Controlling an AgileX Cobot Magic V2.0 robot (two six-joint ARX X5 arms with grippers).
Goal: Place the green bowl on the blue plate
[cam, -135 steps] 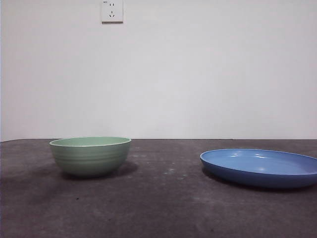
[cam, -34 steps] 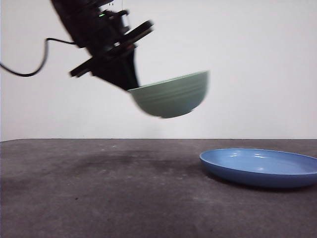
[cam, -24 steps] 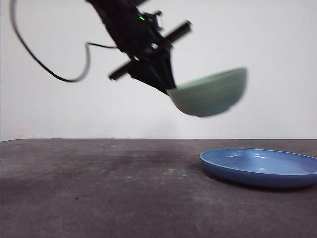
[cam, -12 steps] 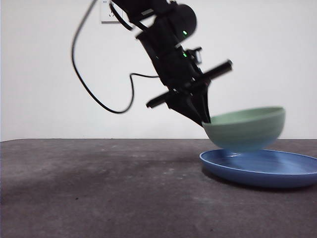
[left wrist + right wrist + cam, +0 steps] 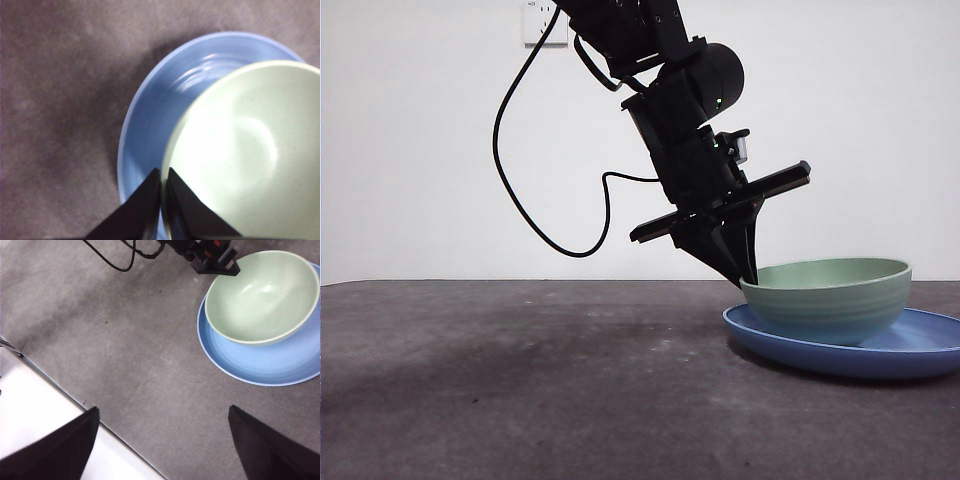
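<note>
Green bowl [image 5: 828,297] sits in blue plate [image 5: 790,345], off-centre toward plate's left side; left gripper [image 5: 748,277] at bowl's left rim.

Green bowl [image 5: 245,150] resting inside blue plate [image 5: 150,125], pushed toward one side so a broad crescent of blue shows beside it. Left gripper [image 5: 162,187] pinched on the bowl's pale rim, one jaw inside, one outside, nearly touching. Dark grey table [image 5: 60,100] all around the plate
</note>
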